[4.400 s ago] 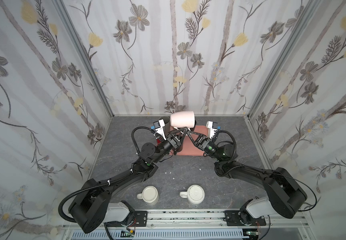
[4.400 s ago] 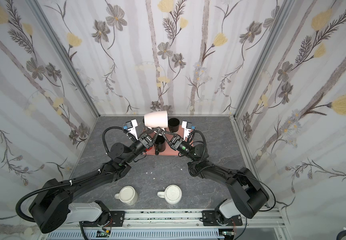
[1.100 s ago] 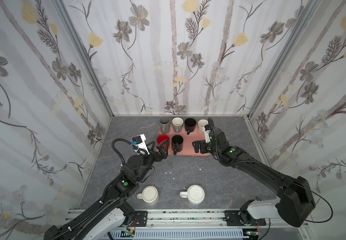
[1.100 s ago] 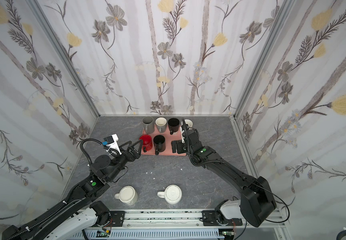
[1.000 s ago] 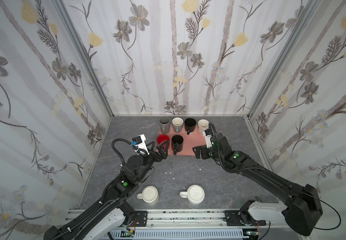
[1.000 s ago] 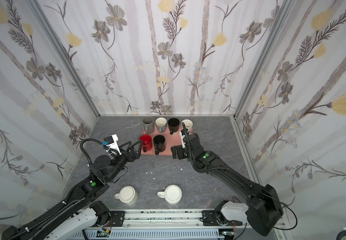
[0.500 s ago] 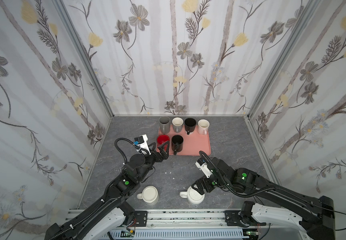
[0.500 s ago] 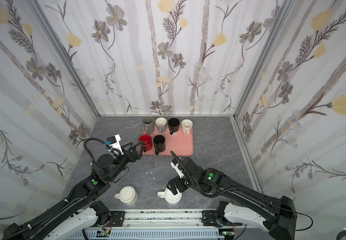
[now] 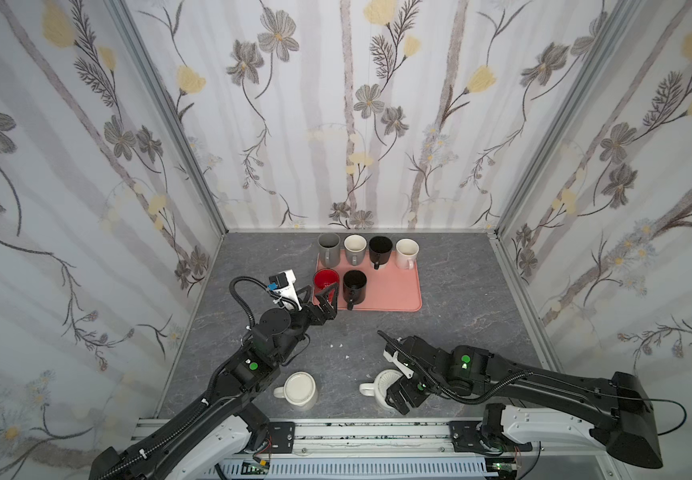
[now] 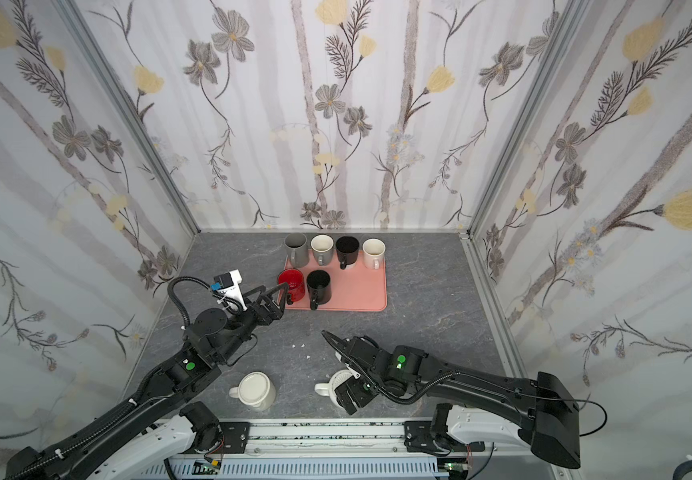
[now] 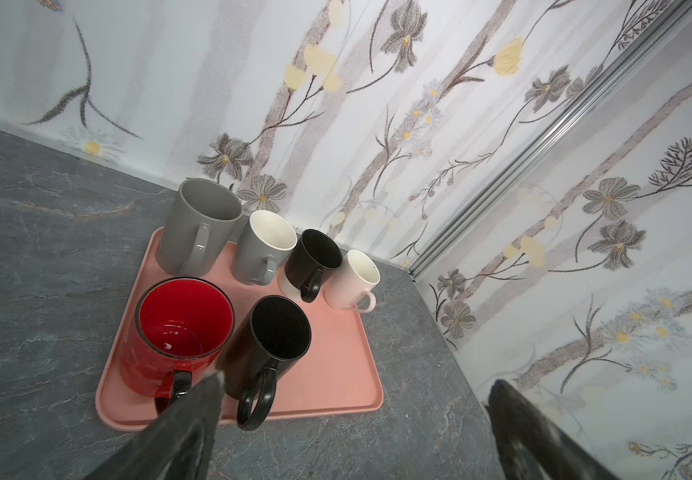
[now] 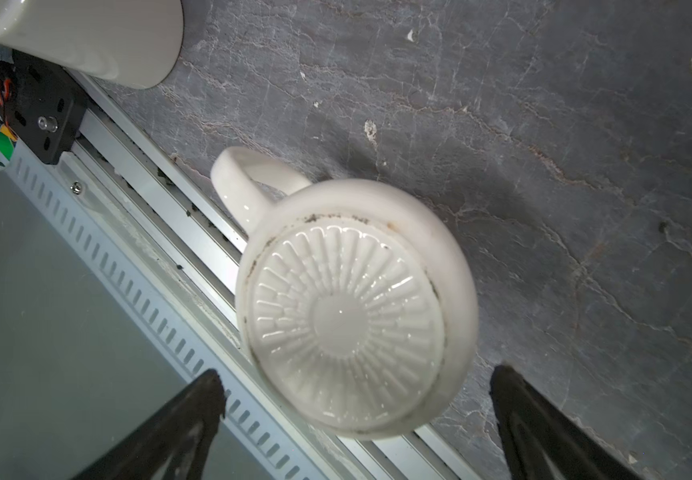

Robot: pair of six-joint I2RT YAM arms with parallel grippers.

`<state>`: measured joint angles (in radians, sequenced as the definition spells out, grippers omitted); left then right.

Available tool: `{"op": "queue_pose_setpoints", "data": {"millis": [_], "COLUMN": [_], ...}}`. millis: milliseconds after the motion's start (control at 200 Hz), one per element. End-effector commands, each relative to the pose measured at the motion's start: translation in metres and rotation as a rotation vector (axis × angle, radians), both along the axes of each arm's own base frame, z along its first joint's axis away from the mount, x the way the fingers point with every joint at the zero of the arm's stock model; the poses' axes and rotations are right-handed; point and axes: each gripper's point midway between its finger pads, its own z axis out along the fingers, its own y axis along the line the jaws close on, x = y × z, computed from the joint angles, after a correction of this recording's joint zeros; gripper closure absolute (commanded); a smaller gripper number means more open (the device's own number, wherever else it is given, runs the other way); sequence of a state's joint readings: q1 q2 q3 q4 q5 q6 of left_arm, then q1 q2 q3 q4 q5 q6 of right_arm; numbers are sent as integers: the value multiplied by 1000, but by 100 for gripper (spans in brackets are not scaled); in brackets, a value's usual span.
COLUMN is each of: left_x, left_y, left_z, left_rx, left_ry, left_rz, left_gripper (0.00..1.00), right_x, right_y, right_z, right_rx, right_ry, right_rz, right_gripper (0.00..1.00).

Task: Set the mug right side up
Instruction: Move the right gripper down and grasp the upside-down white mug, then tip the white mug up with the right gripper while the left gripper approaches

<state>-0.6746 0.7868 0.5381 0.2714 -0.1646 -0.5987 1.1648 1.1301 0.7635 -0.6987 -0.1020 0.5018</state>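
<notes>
Two white mugs stand upside down near the table's front edge. The right mug (image 9: 381, 382) (image 10: 333, 384) shows a ribbed base (image 12: 348, 316), and its handle (image 12: 244, 183) points left in both top views. My right gripper (image 9: 390, 371) (image 10: 336, 371) (image 12: 356, 378) hangs open just above it, one finger on each side, touching nothing. The left mug (image 9: 299, 388) (image 10: 255, 390) stands free. My left gripper (image 9: 321, 293) (image 10: 271, 291) (image 11: 356, 380) is open and empty at the pink tray's near left corner.
The pink tray (image 9: 394, 291) (image 11: 336, 374) at the back holds several upright mugs, among them a red one (image 9: 326, 282) (image 11: 178, 332) and a black one (image 9: 354, 286). Small white chips (image 9: 338, 345) lie mid-table. A metal rail (image 12: 194, 224) runs along the front edge beside the mug.
My right arm swung from the tray to the front of the table and came down over the right upside-down mug. The left gripper drew back from over the tray to its near left corner.
</notes>
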Motion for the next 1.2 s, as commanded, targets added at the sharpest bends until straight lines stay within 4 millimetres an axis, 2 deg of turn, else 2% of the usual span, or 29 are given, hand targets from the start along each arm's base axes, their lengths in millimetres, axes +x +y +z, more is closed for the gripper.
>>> {"op": "queue_pose_setpoints", "data": {"millis": [0, 300, 460, 664, 744, 894, 984, 1089, 1194], "left_x": [1, 0, 1, 1, 0, 1, 1, 2, 6], "left_y": [1, 2, 0, 0, 0, 0, -2, -6, -10], "left_z": [1, -2, -5, -6, -8, -12, -16, -23, -33], "left_rx": [3, 13, 18, 28, 34, 53, 68, 86, 123], "left_ry": [-6, 2, 12, 17, 23, 33, 44, 66, 104], "left_rz": [6, 6, -1, -5, -6, -10, -17, -31, -43], "left_gripper": [0, 0, 0, 0, 0, 0, 0, 0, 0], "right_x": [0, 11, 27, 58, 74, 92, 97, 100, 107], "right_y": [8, 14, 20, 25, 28, 34, 40, 44, 43], "right_z": [-4, -19, -23, -26, -22, -21, -23, -22, -14], "right_rx": [9, -39, -21, -19, -20, -31, -31, -27, -20], "right_ry": [-11, -36, -54, -83, -108, -119, -105, -103, -143], "right_rz": [45, 63, 66, 67, 60, 68, 70, 72, 43], "right_gripper": [0, 0, 10, 16, 16, 15, 13, 0, 0]}}
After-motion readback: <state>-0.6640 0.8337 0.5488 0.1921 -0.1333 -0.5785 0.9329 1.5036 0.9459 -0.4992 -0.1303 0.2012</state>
